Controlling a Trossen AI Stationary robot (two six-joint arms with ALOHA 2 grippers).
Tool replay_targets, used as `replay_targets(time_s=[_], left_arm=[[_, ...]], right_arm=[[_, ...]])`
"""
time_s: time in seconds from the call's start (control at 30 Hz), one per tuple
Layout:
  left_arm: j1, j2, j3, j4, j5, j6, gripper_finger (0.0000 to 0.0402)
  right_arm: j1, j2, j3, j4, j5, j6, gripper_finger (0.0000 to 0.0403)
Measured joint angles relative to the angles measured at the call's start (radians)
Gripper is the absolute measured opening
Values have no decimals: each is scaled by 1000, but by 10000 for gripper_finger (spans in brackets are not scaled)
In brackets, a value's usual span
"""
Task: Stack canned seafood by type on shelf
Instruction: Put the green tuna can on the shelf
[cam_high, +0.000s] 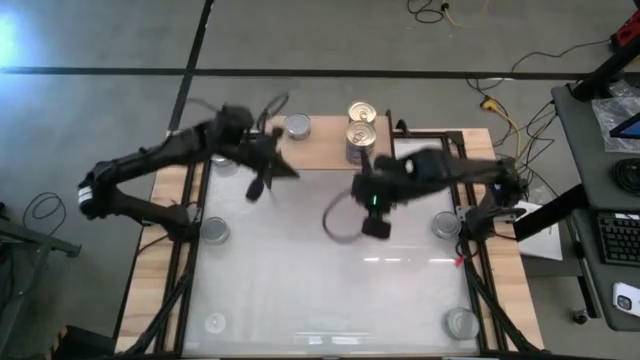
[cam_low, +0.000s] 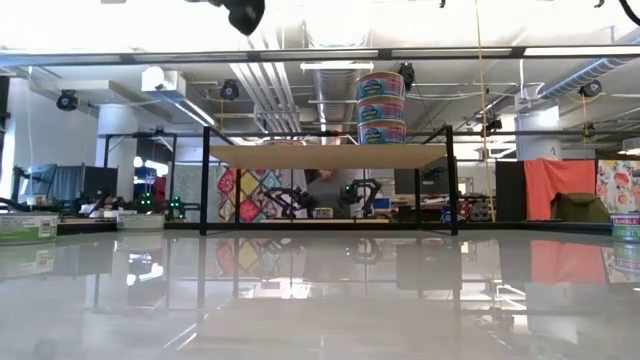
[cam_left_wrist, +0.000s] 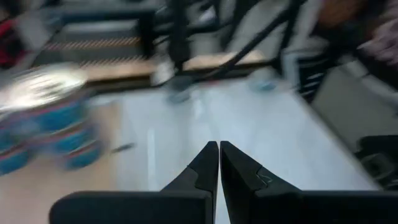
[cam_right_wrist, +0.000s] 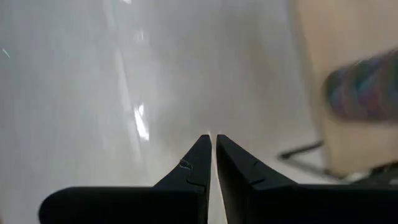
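Note:
The shelf (cam_low: 330, 156), a light wood plank on thin black legs, stands at the table's far middle. Colourful tins of canned seafood (cam_low: 381, 105) stand three high toward its right end. From above, two gold tops (cam_high: 361, 112) show one behind the other. A silver-topped tin (cam_high: 297, 126) shows at the shelf's left end. My left gripper (cam_left_wrist: 219, 146) is shut and empty, in the air by the shelf's near left corner (cam_high: 289, 172). My right gripper (cam_right_wrist: 213, 138) is shut and empty, slanting down over the table (cam_high: 375, 225) in front of the shelf. The tins show blurred in both wrist views (cam_left_wrist: 43, 118) (cam_right_wrist: 364, 84).
The glossy white table (cam_high: 330, 290) has wood strips along its left and right edges. Round silvery discs (cam_high: 215, 231) (cam_high: 446, 225) (cam_high: 461, 322) sit near its corners. A cable loop (cam_high: 338, 222) hangs from the right arm. A desk with a keyboard (cam_high: 620, 235) stands to the right.

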Motion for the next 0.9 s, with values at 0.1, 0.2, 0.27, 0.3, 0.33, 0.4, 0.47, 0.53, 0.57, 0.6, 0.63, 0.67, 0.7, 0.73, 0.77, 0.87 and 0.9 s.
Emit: replay_targets(time_s=[0.1,0.2,0.27,0.3,0.33,0.4,0.47,0.53,0.57,0.6,0.63,0.67,0.7,0.73,0.77,0.87,0.9], left_arm=[[-144,-55,-161,253,-19,-114,1],[-295,-75,-306,476,-120,-184,1],[-382,-78,-380,584,-181,-196,1],[-420,-73,-412,634,-210,-199,1],[-454,-65,-441,679,-238,-202,1],[-516,-39,-495,743,-278,-225,1],[-563,-2,-528,813,-288,-289,1],[-601,38,-544,868,-288,-372,1],[-619,63,-545,899,-289,-414,1],[-639,91,-549,919,-290,-448,1],[-659,124,-554,939,-292,-478,1],[-679,162,-554,974,-299,-504,1],[-702,200,-553,1017,-314,-528,1],[-724,235,-552,1048,-329,-548,1],[-744,272,-543,1078,-342,-568,1],[-809,380,-507,1170,-353,-623,1],[-830,414,-487,1201,-354,-632,1]], right_arm=[[74,-6,-118,0,0,91,18],[133,-6,-244,0,0,162,18],[162,-6,-331,-1,0,209,18],[173,-6,-371,-1,0,229,18],[184,-7,-414,-2,0,251,18],[196,-7,-489,-2,0,288,18],[202,-7,-568,-1,0,323,18],[202,-7,-649,-1,0,358,18],[202,-7,-689,0,1,380,18],[201,-7,-729,-2,1,400,18],[199,-7,-770,-2,1,420,18],[196,-7,-811,0,1,441,18],[192,-7,-853,-1,0,463,18],[188,-7,-893,-2,0,487,18],[187,-7,-931,-1,1,510,18],[180,-7,-1025,-3,-11,563,18],[175,-7,-1050,-1,-22,570,18]])
